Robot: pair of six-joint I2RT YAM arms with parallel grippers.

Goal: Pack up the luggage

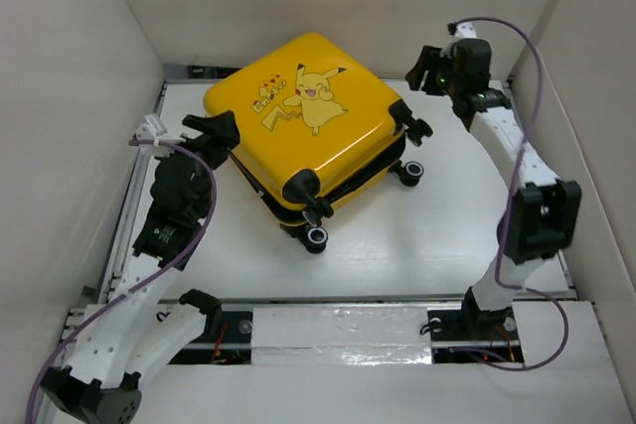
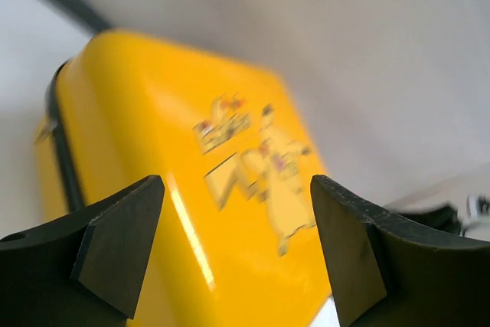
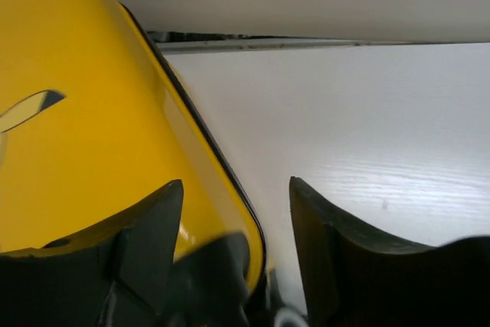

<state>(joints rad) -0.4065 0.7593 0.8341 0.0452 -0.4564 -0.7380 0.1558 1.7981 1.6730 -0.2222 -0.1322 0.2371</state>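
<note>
The luggage (image 1: pixel 318 116) is a yellow hard-shell suitcase with a Pikachu print. It lies flat in the middle of the white table, lid up, black wheels (image 1: pixel 316 235) toward the near right. My left gripper (image 1: pixel 219 141) is open and empty at the suitcase's left corner. In the left wrist view the yellow lid (image 2: pixel 191 189) fills the gap between the fingers (image 2: pixel 115 250). My right gripper (image 1: pixel 421 71) is open and empty, raised just beyond the suitcase's far right corner. In the right wrist view the suitcase's edge (image 3: pixel 92 158) sits under the left finger (image 3: pixel 153 227).
White walls close in the table (image 1: pixel 437 235) on the left, back and right. A black rail (image 3: pixel 268 38) runs along the table's far edge. A wheel pair (image 1: pixel 407 171) sticks out on the suitcase's right side.
</note>
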